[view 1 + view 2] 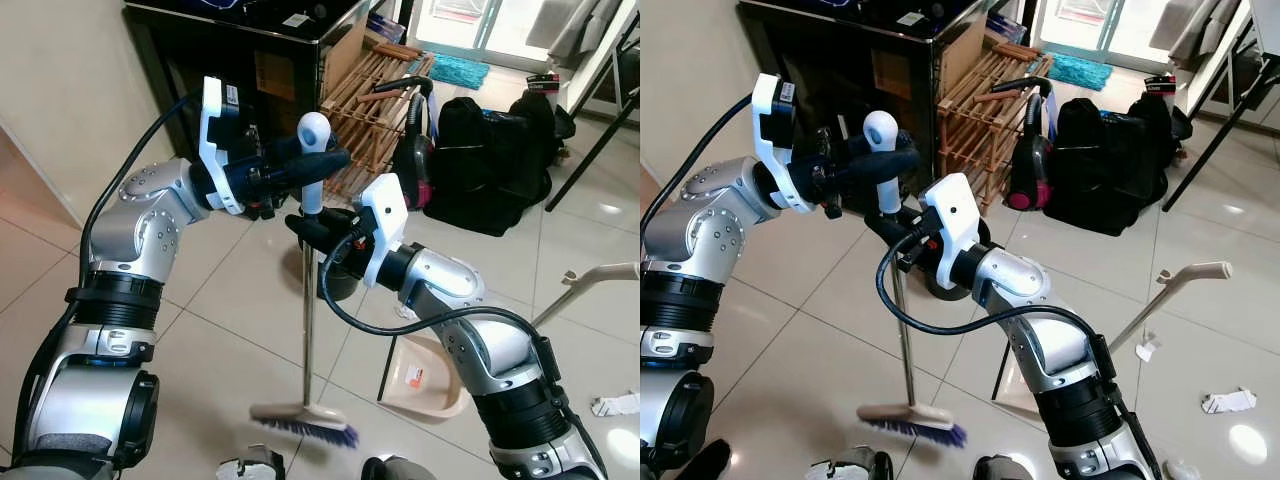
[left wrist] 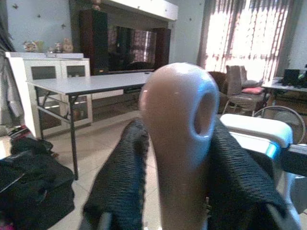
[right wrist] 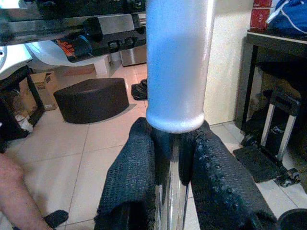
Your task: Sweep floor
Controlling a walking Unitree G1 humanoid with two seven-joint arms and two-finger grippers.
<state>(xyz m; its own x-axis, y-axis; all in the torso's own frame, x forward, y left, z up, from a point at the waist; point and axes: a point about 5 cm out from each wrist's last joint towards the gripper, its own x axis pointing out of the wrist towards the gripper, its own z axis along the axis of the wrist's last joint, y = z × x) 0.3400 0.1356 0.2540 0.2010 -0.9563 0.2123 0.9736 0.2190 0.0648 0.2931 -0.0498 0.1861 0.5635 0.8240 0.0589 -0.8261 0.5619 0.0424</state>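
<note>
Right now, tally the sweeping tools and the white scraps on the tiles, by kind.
Brooms: 1, the broom, held upright by left gripper and right gripper
Dustpans: 1, the dustpan
White scraps: at least 3, and
Total: at least 5

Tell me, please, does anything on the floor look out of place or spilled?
Yes. White scraps lie loose on the tiles to the robot's right, unswept. The dustpan stands tilted beside the broom, which both grippers hold upright. A black bag sits slumped on the floor.

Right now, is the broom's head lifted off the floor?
No: the broom head rests bristles-down on the tiled floor, held by both pincers on the handle.
</note>
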